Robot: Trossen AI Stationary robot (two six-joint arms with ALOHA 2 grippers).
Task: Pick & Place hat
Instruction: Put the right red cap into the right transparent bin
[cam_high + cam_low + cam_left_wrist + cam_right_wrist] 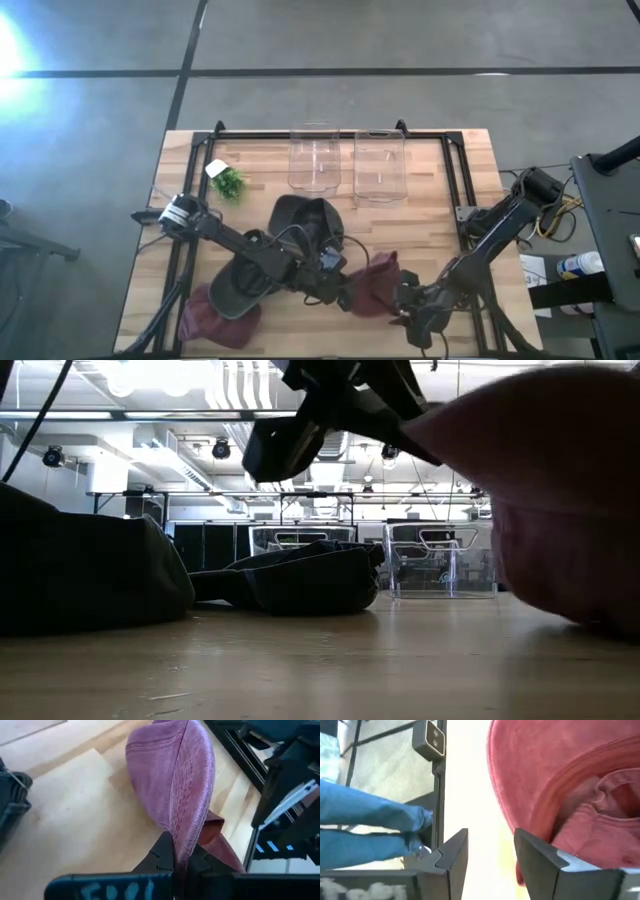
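L gripper [181, 862] is pinched tight on the brim edge of the maroon hat [375, 283], near the table's front edge, centre-right. Fabric is squeezed between the two fingers [162, 855], no gap visible. R gripper [490, 855] sits right next to the same hat from the other side, fingers apart w/ nothing between them, the hat's underside just beside one finger.

Risks now. That L grip is on a thin fold of cloth only, so if the arm lifts fast the brim could slide out and the hat flops back down. Both arms are crowded at the same spot; in the high view the grippers are only about a hat's width apart, so a careless move from either could mean a knock btwn them. The R fingers could also snag the hat's inner band and tug against the L hold.

Other clutter: dark hat [305, 222] mid-table, another dark hat [240, 283] under the L arm, second maroon hat [215, 318] front-left. The L arm's sweep could drag those. Two clear bins [380, 165] sit at the back, well apart from the action. Small green plant [230, 182] back-left.
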